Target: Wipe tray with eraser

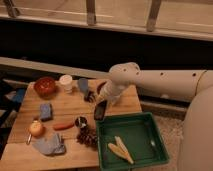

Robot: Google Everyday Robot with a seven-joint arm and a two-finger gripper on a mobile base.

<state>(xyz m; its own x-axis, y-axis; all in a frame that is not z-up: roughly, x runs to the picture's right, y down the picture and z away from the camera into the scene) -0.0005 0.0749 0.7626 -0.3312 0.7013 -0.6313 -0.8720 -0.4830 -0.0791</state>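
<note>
The gripper (103,104) is clenching the eraser (100,112), holding it end-down just beyond the tray's (125,118) far-left corner.

Nothing here can be read from where I stand: no lettering, label, brand or number shows on the large green rectangular plastic tray (131,116), on the small dark brown-black rectangular eraser (100,111), or on the smooth white robot arm (160,82). The two-finger gripper (103,105) hangs low over the light wooden table (65,102), just beside the tray's far left corner, its fingers closed on the eraser, and it carries no marking I can make out either
</note>
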